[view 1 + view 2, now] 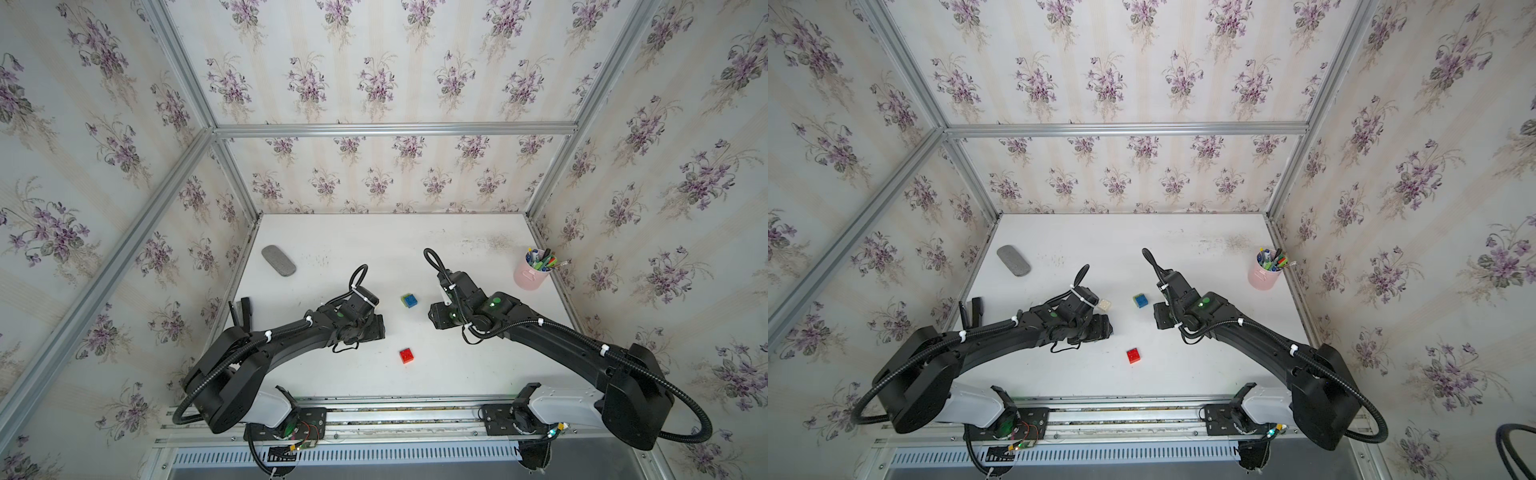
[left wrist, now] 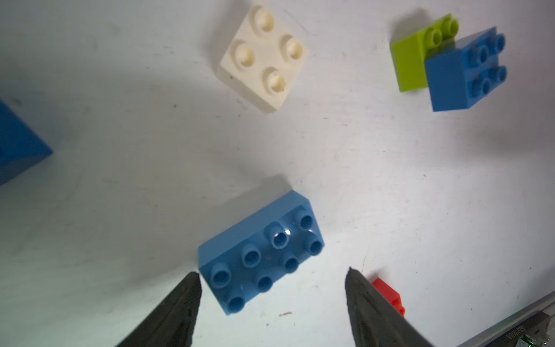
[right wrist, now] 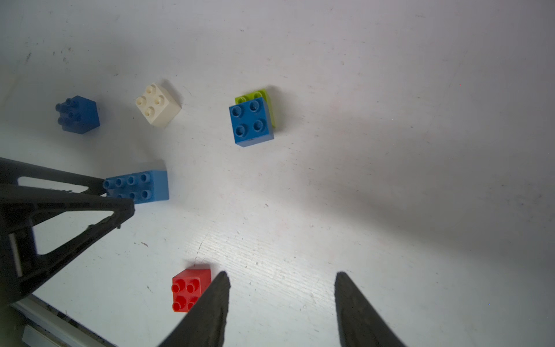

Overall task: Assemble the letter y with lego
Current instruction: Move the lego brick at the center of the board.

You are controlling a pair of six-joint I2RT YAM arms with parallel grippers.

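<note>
The left claw is open, its tips on either side of the near end of the light blue brick on the white worktop. The right claw is also open and holds nothing, with the red brick just beside one finger. Farther off lie the white brick, a dark blue brick partly overlapping the lime green brick, and a second dark blue brick tipped on its side.
</note>
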